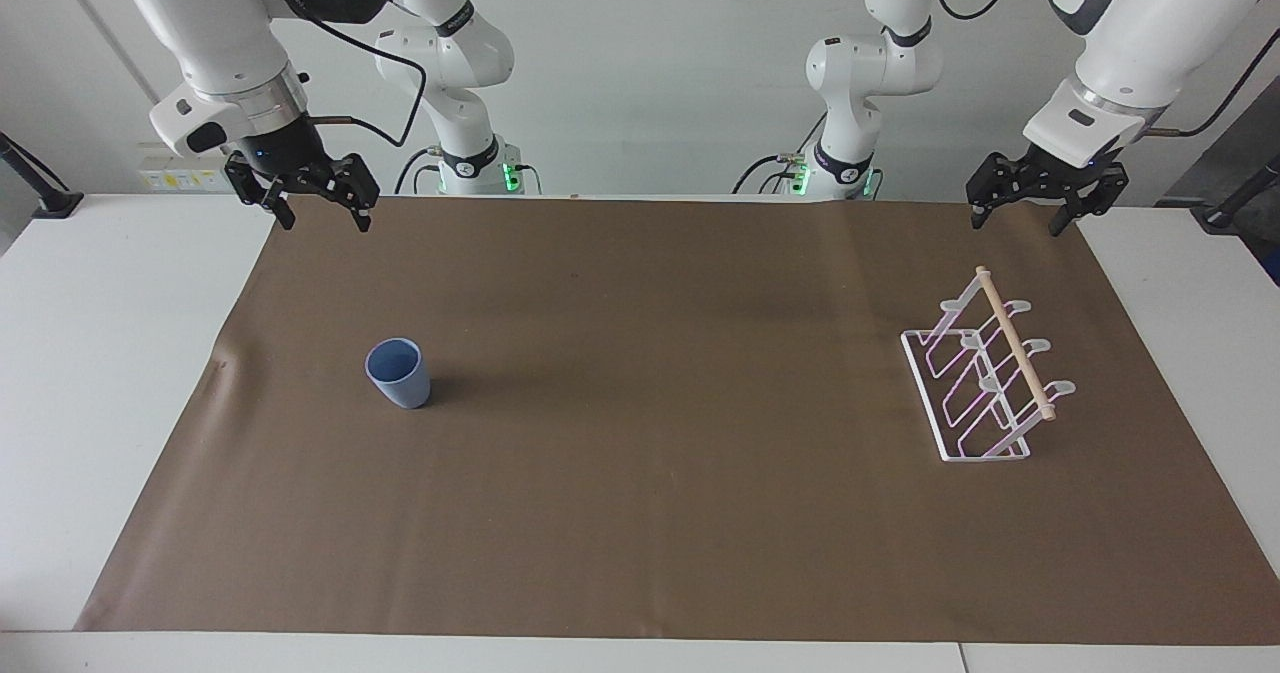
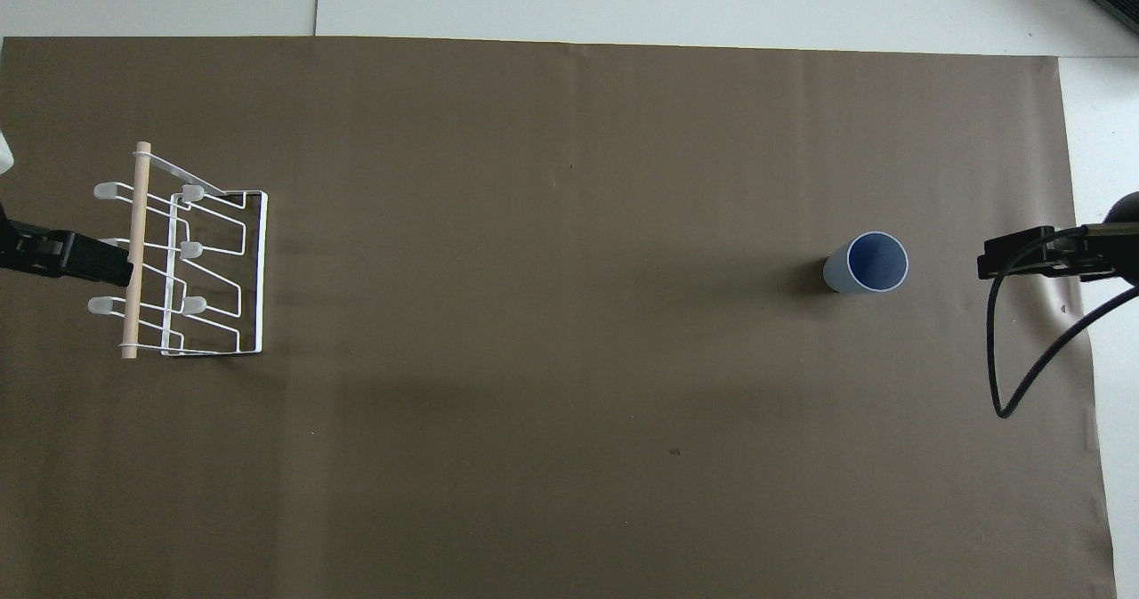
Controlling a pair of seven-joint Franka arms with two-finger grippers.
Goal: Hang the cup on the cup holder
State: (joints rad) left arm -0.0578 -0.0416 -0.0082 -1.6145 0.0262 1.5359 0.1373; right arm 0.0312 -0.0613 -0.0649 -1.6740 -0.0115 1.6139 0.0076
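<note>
Cup [image 1: 399,374] stands upright and empty, mouth up, on a brown mat [image 1: 640,513] toward the right arm's end of the table, well apart from the rack [image 1: 985,378] at the left arm's end, whose prongs carry nothing. Right gripper [image 1: 318,215] hangs raised over the mat's right end, fingers spread and holding nothing; left gripper [image 1: 1022,216] waits likewise over the end near the rack, fingers spread, empty. Judging by this, the task has not begun: the pick-up is the step in hand. Next move likely calls for the right gripper to descend on the cup, grasp it, then carry and invert it onto a prong.
</note>
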